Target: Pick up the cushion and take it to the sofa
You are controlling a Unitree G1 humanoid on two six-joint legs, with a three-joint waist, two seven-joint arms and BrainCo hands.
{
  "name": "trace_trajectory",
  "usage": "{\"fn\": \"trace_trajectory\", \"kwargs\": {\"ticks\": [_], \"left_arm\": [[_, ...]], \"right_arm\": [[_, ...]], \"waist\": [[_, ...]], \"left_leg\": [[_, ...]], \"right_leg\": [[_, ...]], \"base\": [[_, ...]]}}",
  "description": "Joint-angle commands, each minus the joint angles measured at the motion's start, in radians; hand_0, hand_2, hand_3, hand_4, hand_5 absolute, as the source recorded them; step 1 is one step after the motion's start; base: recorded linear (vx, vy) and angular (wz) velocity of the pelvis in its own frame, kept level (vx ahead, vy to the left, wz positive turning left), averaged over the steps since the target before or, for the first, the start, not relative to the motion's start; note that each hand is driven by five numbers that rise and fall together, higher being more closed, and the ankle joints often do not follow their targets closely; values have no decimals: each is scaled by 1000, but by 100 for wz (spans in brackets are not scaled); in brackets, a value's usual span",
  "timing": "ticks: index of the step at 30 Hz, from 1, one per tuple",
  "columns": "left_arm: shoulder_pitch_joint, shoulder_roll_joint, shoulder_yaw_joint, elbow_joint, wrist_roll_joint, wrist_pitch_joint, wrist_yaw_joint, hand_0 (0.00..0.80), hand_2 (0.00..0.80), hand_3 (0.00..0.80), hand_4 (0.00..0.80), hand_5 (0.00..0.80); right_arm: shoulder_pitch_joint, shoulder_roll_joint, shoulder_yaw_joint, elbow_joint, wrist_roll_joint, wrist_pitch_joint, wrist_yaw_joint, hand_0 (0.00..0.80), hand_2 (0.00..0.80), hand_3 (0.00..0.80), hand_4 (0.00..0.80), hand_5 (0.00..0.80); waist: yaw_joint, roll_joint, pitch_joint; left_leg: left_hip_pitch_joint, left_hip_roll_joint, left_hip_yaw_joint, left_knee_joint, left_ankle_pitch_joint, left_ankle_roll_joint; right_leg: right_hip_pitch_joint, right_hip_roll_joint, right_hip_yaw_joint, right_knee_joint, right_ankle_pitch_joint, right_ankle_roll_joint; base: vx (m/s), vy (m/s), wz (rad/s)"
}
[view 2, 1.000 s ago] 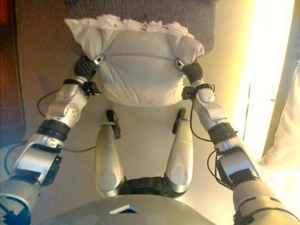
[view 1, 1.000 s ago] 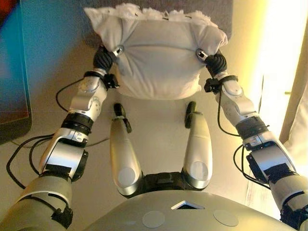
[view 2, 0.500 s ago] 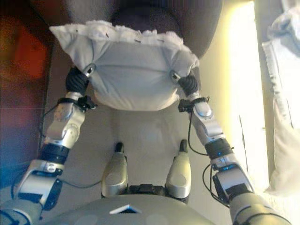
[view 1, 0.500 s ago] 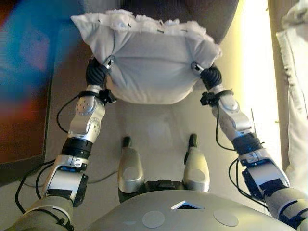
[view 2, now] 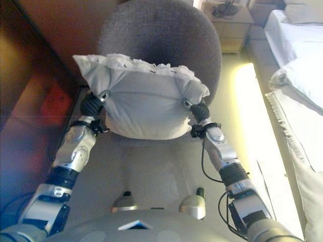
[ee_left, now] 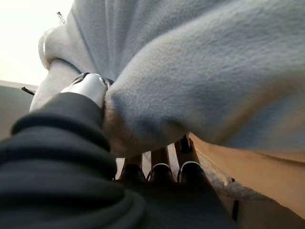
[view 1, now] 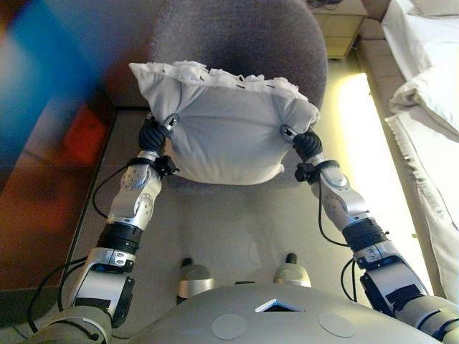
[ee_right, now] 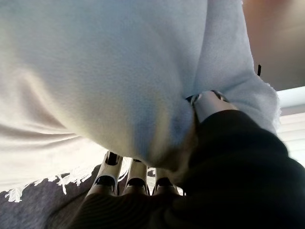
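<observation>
A white fringed cushion (view 1: 222, 129) is held up between both hands, in front of and just above the seat of a grey rounded sofa chair (view 1: 237, 36). My left hand (view 1: 153, 135) grips its left side and my right hand (view 1: 306, 145) grips its right side. Each hand has its thumb on top and its fingers underneath. In the left wrist view the fingers (ee_left: 162, 167) curl under the cushion (ee_left: 214, 71). In the right wrist view the fingers (ee_right: 133, 174) sit under the cushion (ee_right: 95, 71) as well. The cushion hides the chair's seat.
A dark wooden unit (view 1: 50, 179) stands along the left. A bed with white bedding (view 1: 430, 86) lies at the right, with a strip of floor (view 1: 366, 129) between it and the chair. A small nightstand (view 2: 229, 25) stands beyond the chair, just left of the bed.
The whole view has shifted: the grey chair, bed and nightstand now show ahead. Both hands keep the same hold on the cushion, which now hangs in front of the chair.
</observation>
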Motion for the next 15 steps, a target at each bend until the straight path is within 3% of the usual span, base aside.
{"fn": "trace_trajectory", "kwargs": {"ticks": [1, 3, 5, 8, 11, 15], "left_arm": [[-113, -4, 5, -21, -10, -65, -3, 800, 800, 800, 800, 800], [-166, 0, -24, 35, -23, -75, -2, 800, 800, 800, 800, 800], [-217, -2, -59, 77, -5, -82, 2, 800, 800, 800, 800, 800], [-273, 0, -97, 133, -6, -102, -16, 800, 800, 800, 800, 800], [-280, -4, -97, 140, -29, -106, -37, 800, 800, 800, 800, 800], [-284, -19, -91, 132, -43, -92, -51, 800, 800, 800, 800, 800]], "right_arm": [[-116, 51, 2, -51, 93, -61, 44, 800, 800, 800, 800, 800], [-142, 51, 6, -14, 118, -70, 24, 800, 800, 800, 800, 800], [-177, 57, 14, 23, 139, -97, -7, 800, 800, 800, 800, 800], [-228, 53, 14, 85, 214, -135, -25, 800, 800, 800, 800, 800], [-243, 50, 6, 94, 217, -142, -34, 800, 800, 800, 800, 800], [-247, 37, -3, 70, 220, -113, -39, 800, 800, 800, 800, 800]], "waist": [[-2, 11, -55], [-12, 5, -50], [-17, 5, -38], [-23, 13, -20], [-31, 5, -24], [-70, -22, -30]], "left_leg": [[-57, -101, 18, 59, -16, 145], [-60, -123, 28, 69, -26, 164], [-65, -138, 19, 86, -37, 181], [-56, -162, -15, 104, -50, 199], [-43, -196, -52, 111, -62, 207], [2, -241, -87, 132, -121, 219]], "right_leg": [[-40, -4, -1, 55, 39, -49], [-76, -42, 31, 149, 96, -52], [-124, -54, 76, 261, 144, -61], [-170, -14, 138, 379, 184, -80], [-164, 44, 167, 334, 169, -89], [-188, 116, 189, 134, 131, -81]], "base": [[-107, 127, 0], [-108, 118, 5], [-48, 97, 15], [71, 56, 28], [181, -5, 18], [353, -21, 27]]}}
